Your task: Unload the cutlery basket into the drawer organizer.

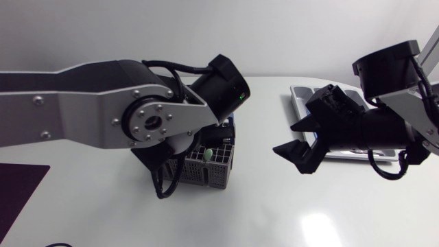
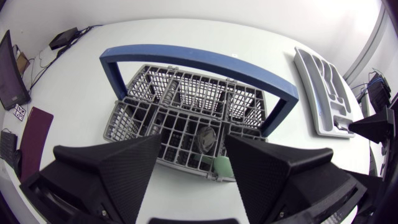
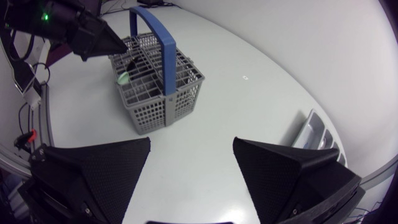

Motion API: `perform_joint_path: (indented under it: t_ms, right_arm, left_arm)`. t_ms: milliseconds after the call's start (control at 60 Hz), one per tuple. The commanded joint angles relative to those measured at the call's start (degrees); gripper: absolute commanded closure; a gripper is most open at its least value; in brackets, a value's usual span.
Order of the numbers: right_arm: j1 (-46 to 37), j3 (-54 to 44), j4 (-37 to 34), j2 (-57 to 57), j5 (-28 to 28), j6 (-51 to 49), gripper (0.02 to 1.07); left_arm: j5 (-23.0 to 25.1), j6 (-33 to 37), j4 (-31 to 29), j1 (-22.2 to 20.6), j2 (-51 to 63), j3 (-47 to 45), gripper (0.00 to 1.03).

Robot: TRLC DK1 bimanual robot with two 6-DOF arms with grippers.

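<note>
The white, glossy tabletop (image 1: 274, 206) carries a soft patch of reflected light near its front edge, and a dark maroon flat mat (image 2: 34, 134) lies on it well off to the outer side of the left fingers. The left gripper (image 2: 193, 138) hangs over the grey perforated plastic cutlery basket (image 2: 180, 93) with its two broad black fingers spread wide and nothing between them. The basket's nearest compartments lie just ahead of and below the gap. In one of those compartments, close to the right-hand finger (image 2: 273, 174), a pale green utensil end (image 2: 222, 167) stands up. Just beside it, further ahead, is a dark grey round-headed piece (image 2: 206, 138) whose kind I cannot tell. The basket's blue arched handle (image 2: 205, 59) is upright and spans the basket well ahead of the fingertips. The right gripper (image 3: 192, 142) is likewise spread and holds nothing, with bare white table under and between its fingers. Far ahead of it stands the basket, and the left gripper's pointed fingers hover at the basket's far side. The pale grey moulded drawer organizer (image 3: 311, 134) lies flat on the table just beside the right gripper's outer finger. From above, its long compartments are partly hidden under the right arm, and what shows of them holds some cutlery.
</note>
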Motion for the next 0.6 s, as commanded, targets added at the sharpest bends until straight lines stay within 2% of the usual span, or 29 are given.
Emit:
perform_joint_path:
  t_ms: [0, 67, 200, 233, 400, 583]
  right_arm:
    - [2.1, 3.62, -1.74, 2.19, -0.44, 8.15, 0.11]
    - [3.24, 5.91, -3.32, 4.12, -1.5, 11.49, 0.11]
    - [3.68, 9.95, -5.34, 7.9, -8.35, 16.23, 0.11]
    - [4.38, 11.0, -6.48, 9.04, -9.06, 16.23, 0.06]
    - [6.93, 13.47, -8.15, 12.56, -9.06, 17.9, 0.06]
    - [9.21, 14.52, -8.42, 13.97, -9.14, 17.9, 0.06]
  left_arm:
    - [1.38, 2.84, 1.02, 0.7, -2.51, -3.0, 0.3]
    - [2.26, 3.9, 1.64, 0.87, -3.65, -4.05, 0.3]
    - [6.13, 7.15, 2.87, 1.22, -6.9, -6.16, 0.3]
    - [6.75, 7.76, 3.04, 1.31, -7.34, -6.43, 0.3]
    - [13.43, 13.48, 5.5, 3.6, -12.26, -10.03, 0.22]
    - [17.47, 17.87, 6.21, 6.06, -15.43, -12.58, 0.22]
